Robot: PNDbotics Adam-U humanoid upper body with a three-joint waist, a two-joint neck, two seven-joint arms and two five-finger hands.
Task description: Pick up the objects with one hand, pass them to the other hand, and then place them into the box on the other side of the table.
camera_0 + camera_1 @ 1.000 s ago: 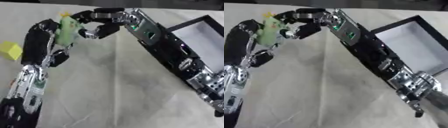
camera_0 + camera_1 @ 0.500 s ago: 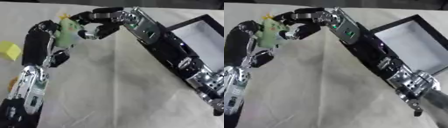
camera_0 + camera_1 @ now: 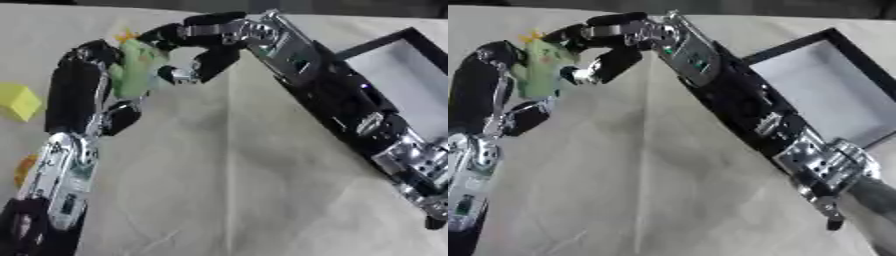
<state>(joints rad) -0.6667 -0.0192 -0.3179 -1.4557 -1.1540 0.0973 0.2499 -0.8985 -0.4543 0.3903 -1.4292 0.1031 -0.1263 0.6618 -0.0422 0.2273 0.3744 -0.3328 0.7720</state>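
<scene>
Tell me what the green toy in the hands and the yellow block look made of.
Green toy: looks like matte soft plastic or plush; no glare, rounded shape, though blur leaves it open. Yellow block: likely foam or painted wood; flat dull faces, soft edges.

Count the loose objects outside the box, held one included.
3 visible. A green object is held in the left robot hand, with the right robot hand closing on it. A yellow block and an orange thing lie at the table's left edge. Arms may hide more.
</scene>
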